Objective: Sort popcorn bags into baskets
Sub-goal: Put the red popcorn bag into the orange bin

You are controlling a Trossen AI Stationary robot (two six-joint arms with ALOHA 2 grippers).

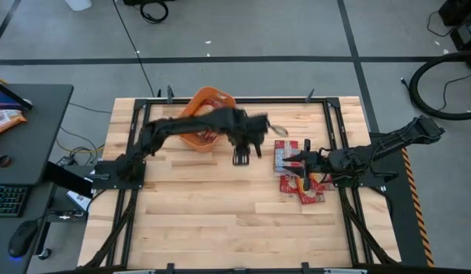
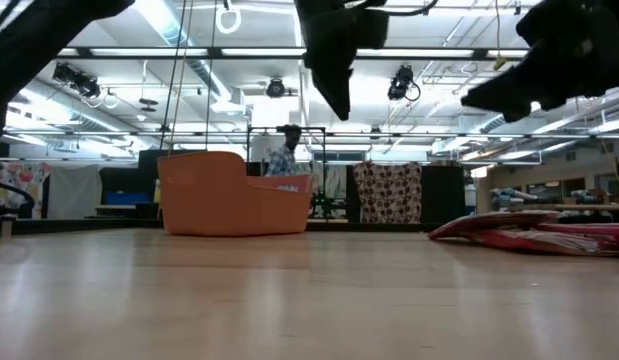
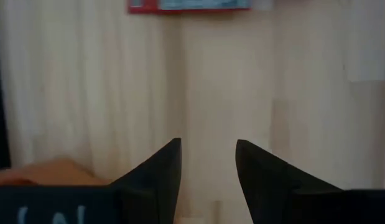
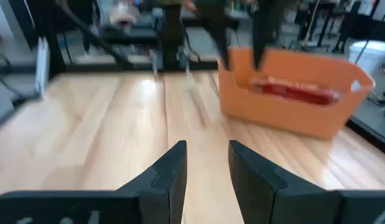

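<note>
Dark fingers of the left gripper (image 3: 208,177) stand parted and empty at frame bottom, over bare table (image 1: 212,205). Right gripper (image 4: 206,171), also parted and empty, hovers over the popcorn bags (image 1: 300,176) right of centre. Orange basket (image 1: 207,114) sits upper centre, holding red bags.

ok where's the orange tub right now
In the high view the orange tub sits at the table's far edge, left of centre, partly under the left arm, with red packets inside.

Left arm stretched across mid-table, left gripper (image 1: 241,157) open and pointing down; right arm reaching in from its side, right gripper (image 1: 301,161) open, raised.
</note>
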